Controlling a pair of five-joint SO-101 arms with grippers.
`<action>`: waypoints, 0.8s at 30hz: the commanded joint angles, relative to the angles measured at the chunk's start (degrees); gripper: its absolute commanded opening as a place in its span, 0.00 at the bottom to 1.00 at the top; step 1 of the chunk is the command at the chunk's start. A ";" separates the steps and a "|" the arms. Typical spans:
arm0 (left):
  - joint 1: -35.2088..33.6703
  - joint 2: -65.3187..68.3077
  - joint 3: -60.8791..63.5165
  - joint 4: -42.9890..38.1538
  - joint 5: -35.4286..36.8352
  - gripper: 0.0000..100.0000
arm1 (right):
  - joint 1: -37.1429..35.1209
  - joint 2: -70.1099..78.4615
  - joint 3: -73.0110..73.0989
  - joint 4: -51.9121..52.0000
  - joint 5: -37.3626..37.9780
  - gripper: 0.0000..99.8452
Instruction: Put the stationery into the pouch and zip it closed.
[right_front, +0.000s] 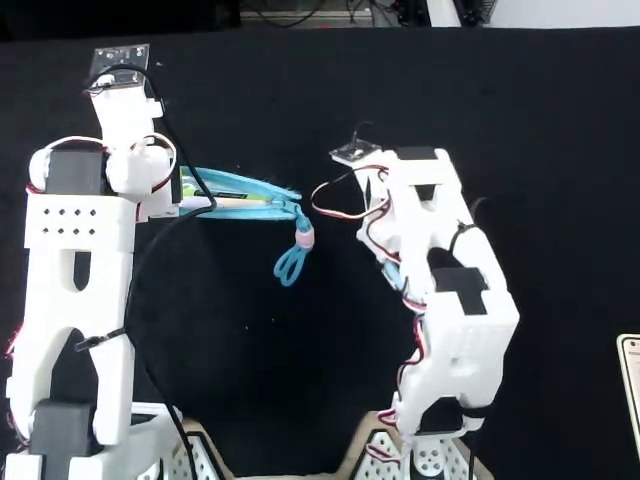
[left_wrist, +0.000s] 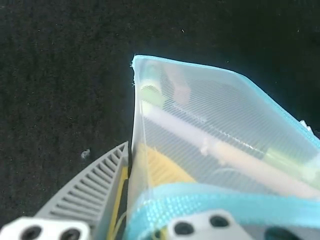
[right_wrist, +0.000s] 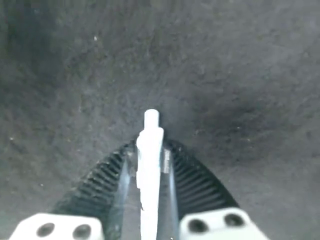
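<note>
Two arms are working over one black desk (right_front: 520, 120). The left arm (right_front: 80, 260) is sitting at the left side and the right arm (right_front: 445, 270) right of the middle.

One pouch (right_front: 245, 197), see-through with blue edging, is sticking out from the left hand (right_front: 165, 192) toward the middle of the desk, between the two arms. One blue loop strap (right_front: 291, 263) is hanging off its far end, under a small pink bead (right_front: 304, 238).

In the left wrist view the left hand (left_wrist: 129, 170) is clamping down on the pouch (left_wrist: 215, 120) at its blue zipper edge (left_wrist: 200, 200). One grey ribbed finger (left_wrist: 95, 192) is lying against the pouch side; the other one is hidden behind the fabric.

Stationery is already lying inside the pouch: one long white pen-like stick (left_wrist: 235, 157) and one green-tipped piece (left_wrist: 150, 95) near the far corner. The exact count is unclear through the mesh, but at least two things are showing.

The right hand (right_wrist: 150, 150) is squeezing one white pen (right_wrist: 151, 127) between its two dark ribbed fingers (right_wrist: 192, 175). The pen's tip is poking out past the fingertips, above the desk cloth. This pen is well apart from the pouch.
</note>
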 joint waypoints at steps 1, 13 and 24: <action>-1.63 0.79 3.47 -0.35 0.62 0.03 | 1.23 -6.73 0.92 1.93 0.53 0.01; -1.27 0.79 3.47 -0.53 0.62 0.03 | -2.81 -49.19 -2.95 13.71 -13.63 0.01; -1.63 0.79 3.56 -0.26 0.62 0.03 | -24.35 -72.48 -7.16 0.70 -29.63 0.01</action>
